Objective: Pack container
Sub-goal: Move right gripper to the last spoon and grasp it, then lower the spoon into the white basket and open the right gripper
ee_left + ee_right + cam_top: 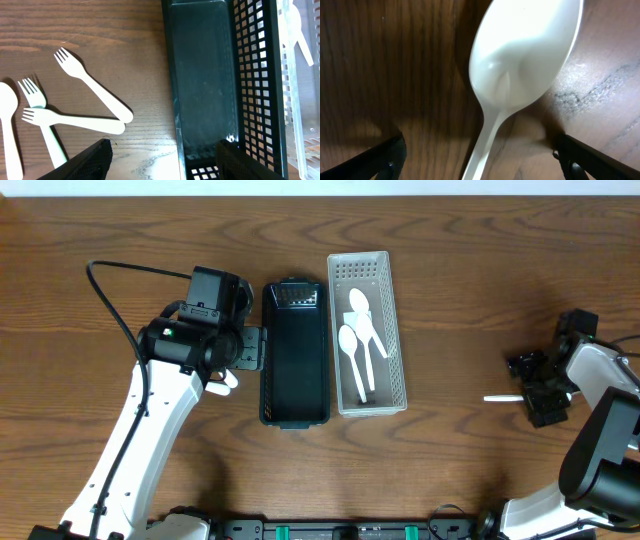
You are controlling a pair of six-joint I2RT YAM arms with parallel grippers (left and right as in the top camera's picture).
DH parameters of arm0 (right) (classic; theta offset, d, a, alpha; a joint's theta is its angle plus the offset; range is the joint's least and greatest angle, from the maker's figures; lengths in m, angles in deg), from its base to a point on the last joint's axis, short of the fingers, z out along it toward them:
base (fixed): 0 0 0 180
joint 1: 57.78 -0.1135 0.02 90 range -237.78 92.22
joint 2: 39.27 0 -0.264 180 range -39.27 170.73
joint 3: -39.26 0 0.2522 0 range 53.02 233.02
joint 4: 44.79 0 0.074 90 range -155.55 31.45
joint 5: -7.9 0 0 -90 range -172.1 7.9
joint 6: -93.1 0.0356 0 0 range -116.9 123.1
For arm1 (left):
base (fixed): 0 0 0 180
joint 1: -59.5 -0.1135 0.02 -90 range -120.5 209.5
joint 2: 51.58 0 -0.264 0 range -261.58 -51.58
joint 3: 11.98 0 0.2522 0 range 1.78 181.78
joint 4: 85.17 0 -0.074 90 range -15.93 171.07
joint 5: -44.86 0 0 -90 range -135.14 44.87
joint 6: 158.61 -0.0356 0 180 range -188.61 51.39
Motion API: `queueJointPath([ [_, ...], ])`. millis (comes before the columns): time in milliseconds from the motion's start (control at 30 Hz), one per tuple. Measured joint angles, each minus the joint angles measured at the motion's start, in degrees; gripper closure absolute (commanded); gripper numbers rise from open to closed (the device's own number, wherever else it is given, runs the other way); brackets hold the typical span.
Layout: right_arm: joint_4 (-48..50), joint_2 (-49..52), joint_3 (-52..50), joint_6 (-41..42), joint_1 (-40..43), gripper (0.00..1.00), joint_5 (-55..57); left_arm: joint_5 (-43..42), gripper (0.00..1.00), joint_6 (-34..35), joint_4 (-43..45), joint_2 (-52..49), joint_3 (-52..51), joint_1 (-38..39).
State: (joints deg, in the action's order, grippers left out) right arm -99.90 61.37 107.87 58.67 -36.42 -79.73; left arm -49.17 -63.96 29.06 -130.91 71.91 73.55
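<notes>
Brown worktop (450, 280) is carrying a spoon (520, 60) between spread right fingers (390, 159); left fingers (94, 161) are gaping too. Crooked closing risks flicking it away.

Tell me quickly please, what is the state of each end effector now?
Left end effector: open, holding nothing.
Right end effector: open around a white spoon, not gripping it.
</notes>
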Motion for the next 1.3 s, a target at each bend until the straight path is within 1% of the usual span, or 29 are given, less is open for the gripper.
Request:
queueJointPath([
  [67, 0.5, -0.3, -0.5, -0.1, 0.0, 0.03, 0.2, 0.0, 0.31, 0.0, 0.0, 0.0, 0.0, 0.0],
  [167, 0.9, -0.8, -1.2, -0.4, 0.0, 0.11, 0.6, 0.0, 0.31, 0.0, 0.0, 0.0, 0.0, 0.0],
  [267, 1.2, -1.1, -1.5, -0.9, 0.0, 0.27, 0.9, 0.0, 0.31, 0.0, 0.0, 0.0, 0.0, 0.0],
  [333, 1.4, -1.1, -1.6, -0.6, 0.0, 0.36, 1.2, 0.0, 0.31, 0.0, 0.0, 0.0, 0.0, 0.0],
  [367, 1.4, -1.1, -1.6, -0.8, 0.0, 0.38, 1.1, 0.0, 0.31, 0.0, 0.0, 0.0, 0.0, 0.0],
  [433, 1.4, -1.1, -1.6, -0.9, 0.0, 0.48, 1.2, 0.0, 0.31, 0.0, 0.0, 0.0, 0.0, 0.0],
  [533, 1.4, -1.1, -1.6, -1.0, 0.0, 0.59, 1.2, 0.0, 0.31, 0.0, 0.0, 0.0, 0.0, 0.0],
  [633, 1.3, -1.2, -1.6, -0.8, 0.0, 0.73, 1.2, 0.0, 0.31, 0.0, 0.0, 0.0, 0.0, 0.0],
  [700, 1.3, -1.2, -1.7, -1.0, 0.0, 0.78, 1.1, 0.0, 0.31, 0.0, 0.0, 0.0, 0.0, 0.0],
  [767, 1.3, -1.2, -1.7, -0.9, 0.0, 0.8, 1.1, 0.0, 0.31, 0.0, 0.0, 0.0, 0.0, 0.0],
  [867, 1.3, -1.2, -1.7, -1.1, 0.0, 0.92, 1.1, 0.0, 0.31, 0.0, 0.0, 0.0, 0.0, 0.0],
  [900, 1.3, -1.2, -1.7, -0.8, 0.0, 0.99, 1.2, 0.0, 0.31, 0.0, 0.0, 0.0, 0.0, 0.0],
  [1200, 0.6, -1.3, -1.6, -1.1, 0.0, 0.99, 0.9, 0.0, 0.31, 0.0, 0.0, 0.0, 0.0, 0.0],
  [1300, -3.2, -1.3, -0.9, -2.5, -0.9, 0.99, 0.6, 0.0, 0.31, 0.0, 0.0, 0.0, 0.0, 0.0],
])
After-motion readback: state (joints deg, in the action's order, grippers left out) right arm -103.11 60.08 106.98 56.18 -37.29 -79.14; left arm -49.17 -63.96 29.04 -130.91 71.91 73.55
